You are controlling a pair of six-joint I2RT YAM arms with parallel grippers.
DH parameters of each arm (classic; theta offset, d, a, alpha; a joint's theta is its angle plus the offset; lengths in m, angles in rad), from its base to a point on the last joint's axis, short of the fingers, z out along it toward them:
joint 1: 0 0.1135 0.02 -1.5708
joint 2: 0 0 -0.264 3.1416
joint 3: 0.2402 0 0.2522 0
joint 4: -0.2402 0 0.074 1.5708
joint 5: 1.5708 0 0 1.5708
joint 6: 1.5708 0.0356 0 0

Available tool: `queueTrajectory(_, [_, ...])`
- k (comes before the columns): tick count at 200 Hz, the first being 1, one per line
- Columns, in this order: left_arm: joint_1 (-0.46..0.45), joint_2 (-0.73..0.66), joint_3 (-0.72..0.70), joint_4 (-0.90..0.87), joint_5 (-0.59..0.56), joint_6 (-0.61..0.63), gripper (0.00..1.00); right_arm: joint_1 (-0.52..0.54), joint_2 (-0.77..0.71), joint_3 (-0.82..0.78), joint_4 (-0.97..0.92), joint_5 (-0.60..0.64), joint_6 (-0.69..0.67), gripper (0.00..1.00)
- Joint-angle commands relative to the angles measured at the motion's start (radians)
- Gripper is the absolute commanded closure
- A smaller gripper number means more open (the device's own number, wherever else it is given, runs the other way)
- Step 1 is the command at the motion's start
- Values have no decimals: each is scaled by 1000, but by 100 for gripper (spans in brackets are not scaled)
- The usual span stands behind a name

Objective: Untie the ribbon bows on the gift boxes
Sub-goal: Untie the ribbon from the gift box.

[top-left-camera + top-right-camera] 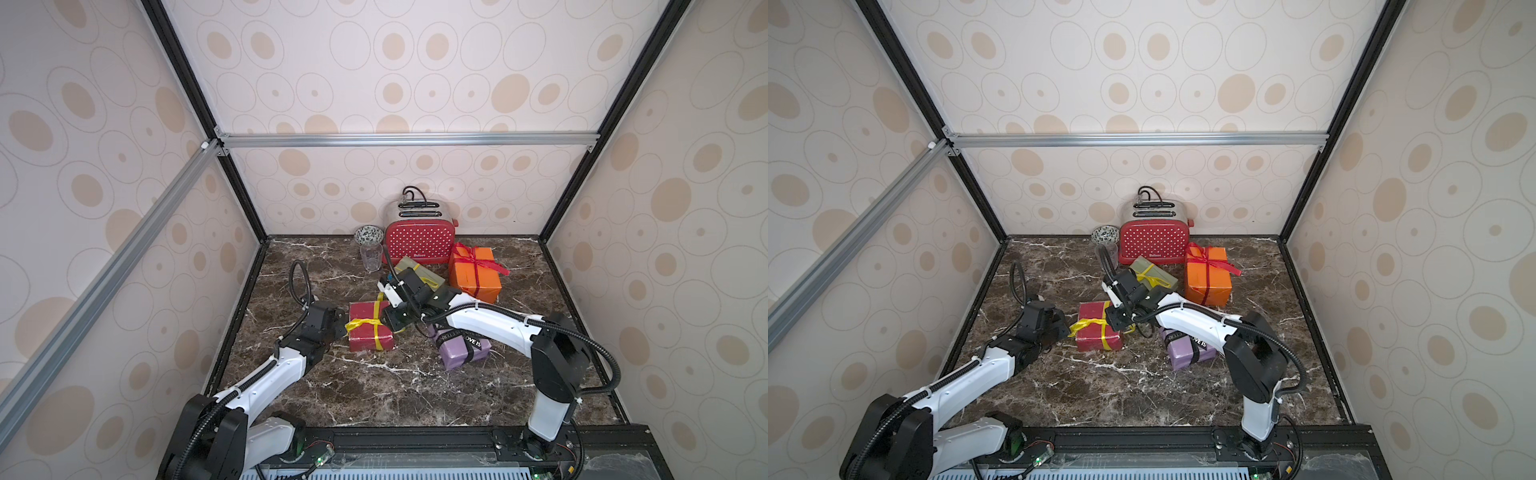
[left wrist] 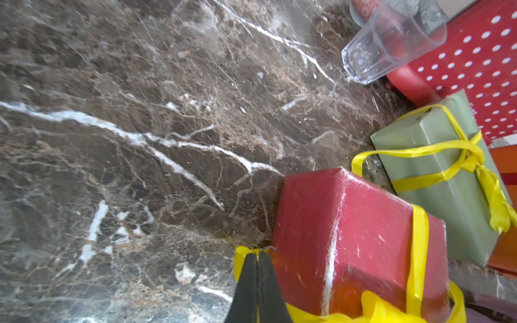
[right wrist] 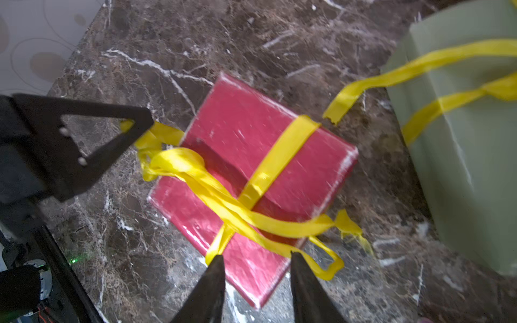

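Closest to the viewer, a black rail [image 1: 415, 440] carries both arms at the front edge of a dark marble table [image 1: 374, 395]. Directions use a clock dial centred on the dark red box [image 1: 363, 316], with twelve toward the back wall. That box sits mid-table. Its yellow ribbon [image 3: 195, 167] looks loosened, with slack loops trailing off the paper.

At nine o'clock, the left gripper [image 2: 258, 251] is pinched tight on one yellow tail, right beside the box edge. At three o'clock, the right gripper [image 3: 256, 258] hangs over the box with its jaws parted to a middling gap and nothing between them. A loose yellow strand lies just beside one fingertip.

To do this step well, the right jaws should probably close on that single free strand, not on the band wrapped round the box. They should then draw toward three o'clock, low and steady, while the left gripper anchors its tail. The box looks light, so a sharp tug may drag it or cinch the knot.

At four o'clock lies a lilac box [image 1: 461, 353] with a black lettered ribbon [image 1: 469, 341], partly under the right arm. At one o'clock, an olive green box [image 1: 430, 276] has its own yellow bow [image 2: 472, 156]. Farther off at two o'clock stands an orange box [image 1: 469, 274] with a red bow [image 1: 473, 259]. Near twelve, by the wall, are a clear glass [image 1: 371, 255], a patterned bowl [image 1: 368, 235] and a red dotted toaster [image 1: 419, 243].
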State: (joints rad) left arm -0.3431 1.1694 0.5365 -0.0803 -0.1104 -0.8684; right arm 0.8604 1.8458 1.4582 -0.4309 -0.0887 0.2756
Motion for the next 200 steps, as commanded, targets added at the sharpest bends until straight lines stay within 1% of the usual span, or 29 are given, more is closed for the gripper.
queueTrajectory(1, [4,13,21,22,29,22,100,-5,66,61,-121,36,-66,59])
queueTrajectory(54, [3,15,30,21,41,38,100,22,136,153,-185,33,-120,58])
queueTrajectory(99, [4,16,31,23,47,41,100,28,181,199,-219,70,-129,60])
queueTrajectory(130, [3,18,31,22,46,42,100,43,177,193,-226,74,-142,63])
queueTrajectory(159, [4,14,31,18,44,45,100,64,155,149,-204,97,-154,65])
queueTrajectory(186, [4,8,30,15,40,46,100,66,158,136,-204,104,-154,71])
queueTrajectory(200, [4,6,30,12,34,44,100,66,163,138,-211,117,-153,78])
